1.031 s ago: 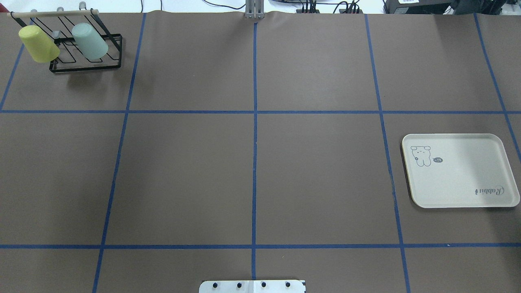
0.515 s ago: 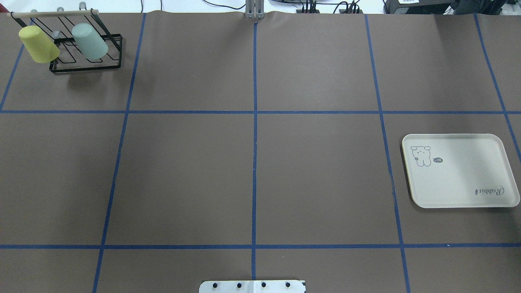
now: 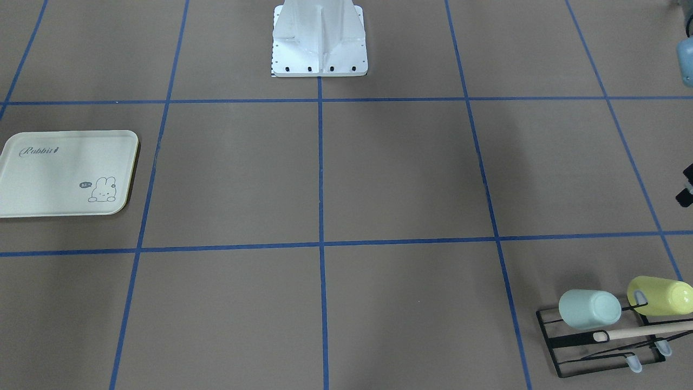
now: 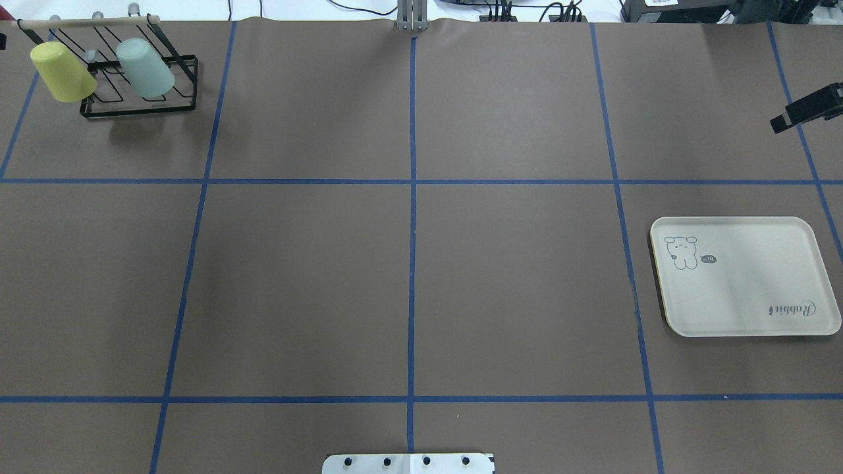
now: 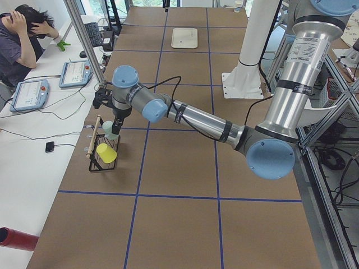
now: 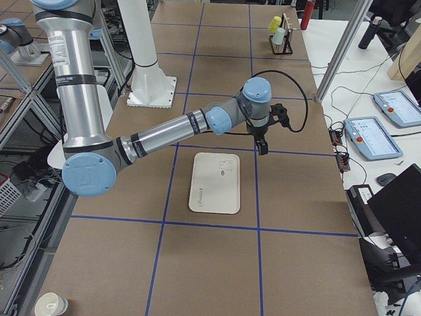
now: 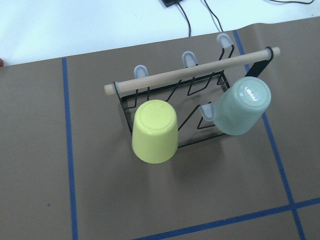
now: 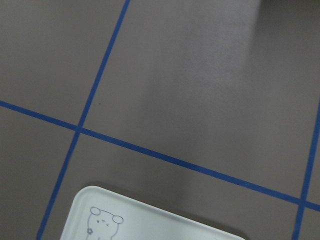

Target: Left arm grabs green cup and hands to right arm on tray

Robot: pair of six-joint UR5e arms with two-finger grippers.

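The green cup hangs upside down on a black wire rack at the table's far left corner, next to a yellow-green cup. The left wrist view looks down on the green cup and shows no fingers. My left gripper hovers above the rack, apart from the cups; it is open. The tray lies empty at the right. My right gripper hangs over the table just beyond the tray's far edge. Only its dark tip shows overhead, but it is open.
The yellow-green cup hangs beside the green one under the rack's wooden bar. The robot's white base stands at the near middle edge. An operator sits at a side desk with tablets.
A dark part of the right gripper has come into the overhead view at the right edge. The cups, rack and tray have not moved.
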